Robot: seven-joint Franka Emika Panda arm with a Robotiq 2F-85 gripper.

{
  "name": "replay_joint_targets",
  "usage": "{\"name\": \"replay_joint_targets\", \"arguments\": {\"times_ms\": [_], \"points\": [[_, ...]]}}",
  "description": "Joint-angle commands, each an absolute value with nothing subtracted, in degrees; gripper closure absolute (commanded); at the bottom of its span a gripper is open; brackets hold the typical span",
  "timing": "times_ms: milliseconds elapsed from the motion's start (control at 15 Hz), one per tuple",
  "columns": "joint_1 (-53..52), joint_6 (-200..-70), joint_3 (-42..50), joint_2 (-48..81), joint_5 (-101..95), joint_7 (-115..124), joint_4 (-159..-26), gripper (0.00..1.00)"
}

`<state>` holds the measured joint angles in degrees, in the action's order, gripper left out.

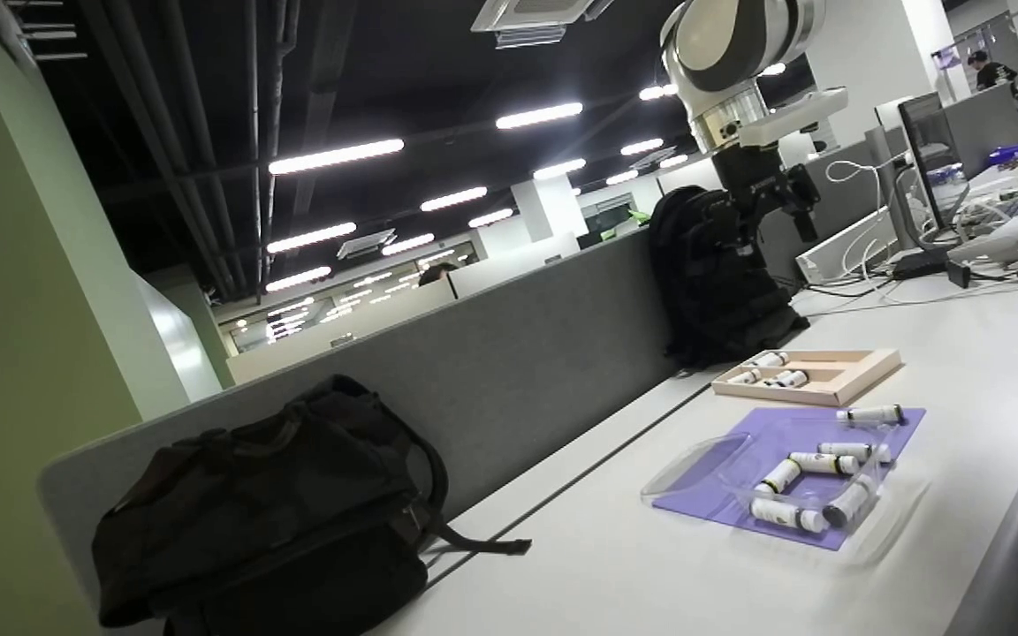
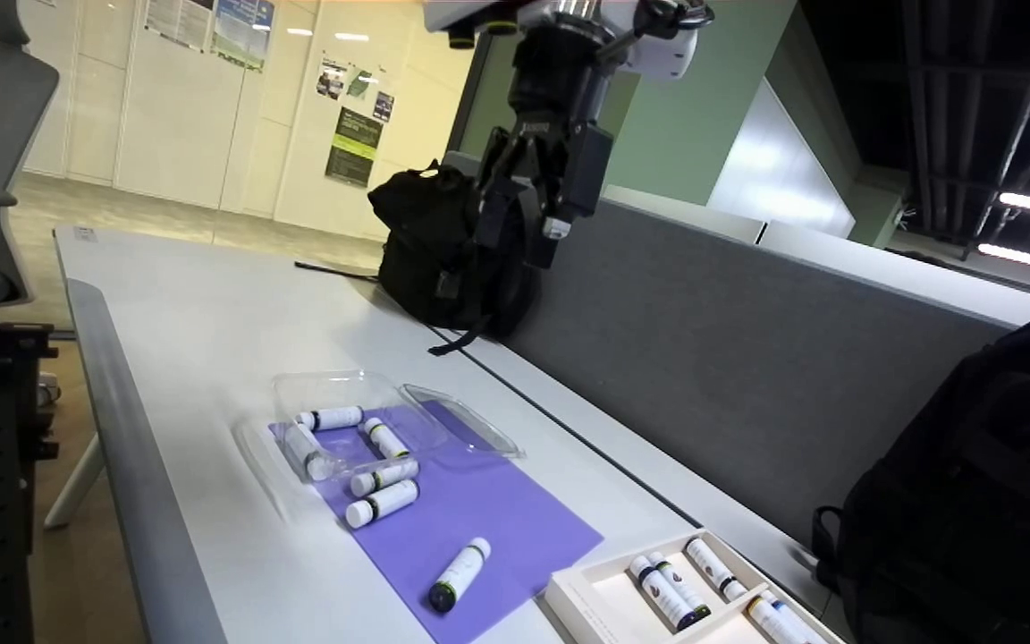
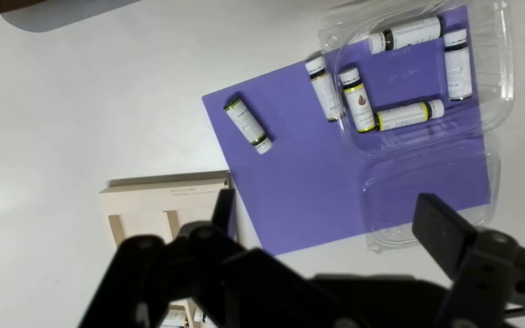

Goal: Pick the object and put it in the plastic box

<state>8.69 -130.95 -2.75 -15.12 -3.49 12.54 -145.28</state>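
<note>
- Hand [image 1: 776, 237]: fingers [image 3: 442, 232] set wide apart, nothing between them; both exterior views place it well above the tabletop [image 3: 84, 105].
- Task items: the plastic box [image 3: 505, 59] is clear and stands partly on the purple sheet [image 3: 296, 182]; four bottles [image 3: 359, 102] lie inside; the loose bottle [image 3: 248, 125], well apart on the sheet, is the likelier object, though the task sentence does not specify.
- Risk, rolling: the loose bottle lies on its side; off-centre finger contact would probably roll it.
- Risk, misalignment: its axis slants across the closing direction; gripping without a wrist turn could skew it or squeeze it out.
- Risk, collision: the box-side bottle [image 3: 324, 91] lies just beside the wall, contact uncertain; a finger lowered there may catch the rim and shift the box.
- Risk, release: contents leave limited floor; a bottle dropped from height may strike another and bounce out.
- View difference: the wrist view shows the loose bottle's slant plainly, but gives little height; the exterior views supply it.
- View difference: in the wrist view the hand hides much of the pale tray [image 3: 153, 200]; an exterior view shows tray bottles [image 2: 661, 592] in its compartments.
</note>
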Motion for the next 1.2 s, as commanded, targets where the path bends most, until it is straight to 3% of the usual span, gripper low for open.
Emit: {"name": "replay_joint_targets", "arguments": {"times_ms": [0,333,733,1067,1133], "points": [[7.0,-130.8,-1.6,-15.7,-3.9,12.9,-145.3,0.0],[6.5,-136.9,-1.1,-12.8,-4.9,9.1,-147.5,0.0],[7.7,-150.4,2.1,1.4,-14.1,-1.1,-149.5,0.0],[6.7,-155.0,8.8,14.3,-26.3,4.2,-142.1,0.0],[6.7,-155.7,7.7,9.8,-22.4,-0.1,-147.0,0.0]]}}
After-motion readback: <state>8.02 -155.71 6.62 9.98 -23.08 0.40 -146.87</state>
